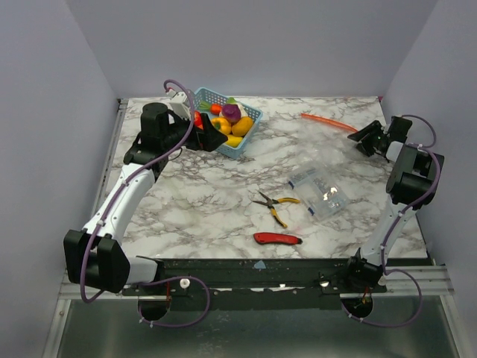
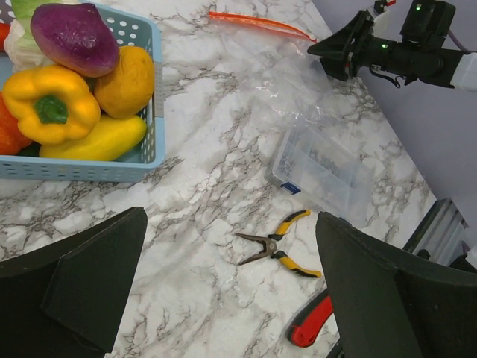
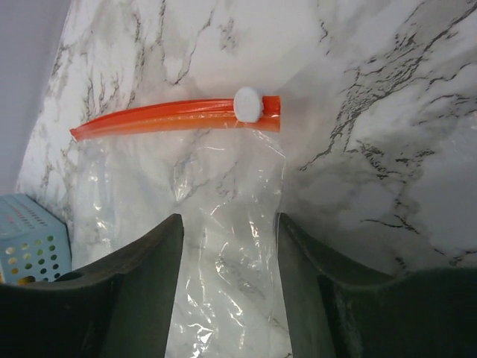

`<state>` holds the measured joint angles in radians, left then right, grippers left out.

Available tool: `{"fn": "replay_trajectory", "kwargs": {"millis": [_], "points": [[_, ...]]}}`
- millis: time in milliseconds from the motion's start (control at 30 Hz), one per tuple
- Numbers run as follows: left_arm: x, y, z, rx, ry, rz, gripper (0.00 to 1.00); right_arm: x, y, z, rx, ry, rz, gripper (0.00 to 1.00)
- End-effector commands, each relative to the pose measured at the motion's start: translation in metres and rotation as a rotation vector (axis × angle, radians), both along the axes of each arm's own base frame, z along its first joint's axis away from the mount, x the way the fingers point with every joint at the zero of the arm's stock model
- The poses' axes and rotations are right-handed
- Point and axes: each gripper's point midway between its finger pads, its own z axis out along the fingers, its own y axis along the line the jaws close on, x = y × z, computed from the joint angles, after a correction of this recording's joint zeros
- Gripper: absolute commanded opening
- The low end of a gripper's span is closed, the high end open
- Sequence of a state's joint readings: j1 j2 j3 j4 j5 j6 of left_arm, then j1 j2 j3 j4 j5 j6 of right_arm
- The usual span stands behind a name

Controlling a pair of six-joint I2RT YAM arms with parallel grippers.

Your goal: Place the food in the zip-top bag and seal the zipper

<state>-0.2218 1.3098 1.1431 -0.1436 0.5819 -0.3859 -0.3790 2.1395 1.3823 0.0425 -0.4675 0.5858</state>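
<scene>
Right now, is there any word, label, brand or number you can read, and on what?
Nothing is readable.
The clear packet has a label with faint print, too blurred to read.
The basket, pliers, utility knife and zip-top bag show no lettering.
</scene>
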Motion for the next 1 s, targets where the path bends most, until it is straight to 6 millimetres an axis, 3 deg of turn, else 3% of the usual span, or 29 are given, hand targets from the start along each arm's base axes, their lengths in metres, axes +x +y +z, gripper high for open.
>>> {"fn": "replay_trajectory", "kwargs": {"millis": [0, 100, 233, 433, 600, 833, 967], "points": [[-0.003, -0.008, 0.015, 0.007, -0.015, -0.025, 0.97, 0.008, 0.016, -0.007, 0.079, -0.043, 0.043, 0.49], [-0.008, -0.01, 0.018, 0.024, 0.046, -0.012, 0.94, 0.014, 0.021, 0.009, 0.102, -0.114, 0.051, 0.32], [-0.024, -0.015, 0.027, -0.025, 0.112, 0.0, 0.92, 0.026, 0.028, 0.036, 0.145, -0.204, 0.076, 0.02], [-0.053, -0.018, 0.025, -0.155, 0.262, 0.05, 0.89, 0.029, 0.061, 0.101, 0.28, -0.355, 0.123, 0.01], [-0.075, -0.014, 0.02, -0.262, 0.399, 0.124, 0.83, 0.009, 0.096, 0.165, 0.328, -0.462, 0.179, 0.01], [-0.109, -0.006, 0.037, -0.446, 0.529, 0.213, 0.81, -0.033, 0.171, 0.254, 0.255, -0.596, 0.356, 0.01], [-0.131, 0.0, 0.047, -0.547, 0.617, 0.263, 0.81, -0.065, 0.227, 0.302, 0.157, -0.705, 0.466, 0.01]]}}
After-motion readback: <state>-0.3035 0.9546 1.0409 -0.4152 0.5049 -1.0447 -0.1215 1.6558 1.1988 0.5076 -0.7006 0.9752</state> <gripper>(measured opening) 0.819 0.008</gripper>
